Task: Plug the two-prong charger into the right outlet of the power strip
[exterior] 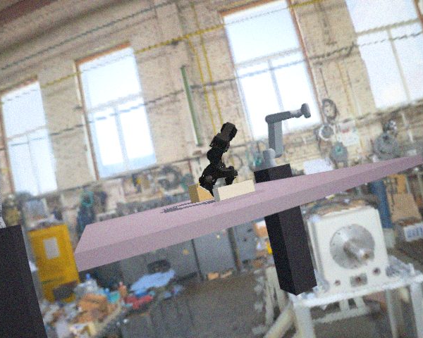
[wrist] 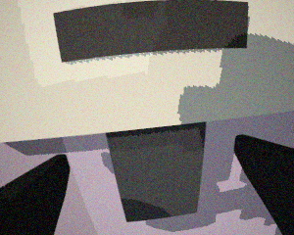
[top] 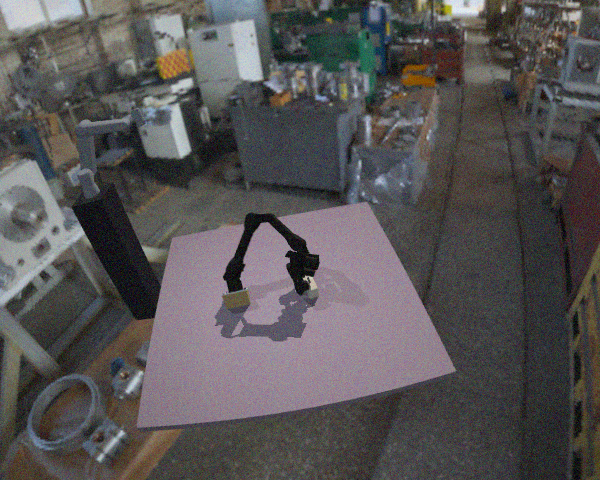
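The gripper (top: 301, 289) (exterior: 230, 178) (wrist: 153, 153) stands almost fully open, low over the table (top: 341, 356) (exterior: 149, 225) (wrist: 80, 196), and there's nothing in its grasp! Two black fingers, spread wide, and between them a dark grey block (wrist: 159, 181), which I take for the charger, with a gap on either side of it. I can't make out any prongs from here.

Right up against it in the wrist view comes the strip (top: 311, 290) (exterior: 235, 189) (wrist: 113, 98), cream, with a dark band across its face. Whether that block touches the strip, or is already seated in it, I can't tell, nor which outlet it faces. So it's either a grasp about to be made or a release just over; my money is on the grasp.

Here's the danger: close off-centre and one finger meets the block first, shoving it or twisting it askew. Then the prongs go in crooked, one ahead of the other, and the shutter stays shut. Drop too near the strip and a finger could knock that as well.

Farther out, the black arm (top: 241, 248) (exterior: 223, 141) arches up and over, with a yellow block (top: 237, 299) (exterior: 195, 193) near its foot
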### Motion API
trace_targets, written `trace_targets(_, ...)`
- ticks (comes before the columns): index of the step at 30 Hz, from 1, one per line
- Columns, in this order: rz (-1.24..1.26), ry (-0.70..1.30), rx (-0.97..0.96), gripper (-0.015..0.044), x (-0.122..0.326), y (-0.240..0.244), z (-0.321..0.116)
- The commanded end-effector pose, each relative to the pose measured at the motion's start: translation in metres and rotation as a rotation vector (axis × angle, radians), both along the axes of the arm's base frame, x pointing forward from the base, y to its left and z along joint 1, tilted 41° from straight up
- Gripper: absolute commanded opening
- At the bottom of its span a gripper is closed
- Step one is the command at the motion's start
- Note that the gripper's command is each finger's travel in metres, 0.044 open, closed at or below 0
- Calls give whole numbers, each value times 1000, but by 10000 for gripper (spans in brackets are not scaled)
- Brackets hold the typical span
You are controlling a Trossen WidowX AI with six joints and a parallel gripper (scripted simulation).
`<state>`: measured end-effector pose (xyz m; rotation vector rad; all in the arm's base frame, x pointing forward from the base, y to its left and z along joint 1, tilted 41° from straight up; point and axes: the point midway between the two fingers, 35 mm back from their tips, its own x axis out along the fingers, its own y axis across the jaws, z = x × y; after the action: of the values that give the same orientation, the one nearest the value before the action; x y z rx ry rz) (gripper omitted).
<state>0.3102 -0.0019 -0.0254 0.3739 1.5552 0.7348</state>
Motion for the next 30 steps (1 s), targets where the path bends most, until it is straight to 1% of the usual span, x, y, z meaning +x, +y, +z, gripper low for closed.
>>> trace_targets(1, 1, -2, 4, 440, -2, 0, 0)
trace_targets(30, 0, 0, 2, 440, -33, -8, -3)
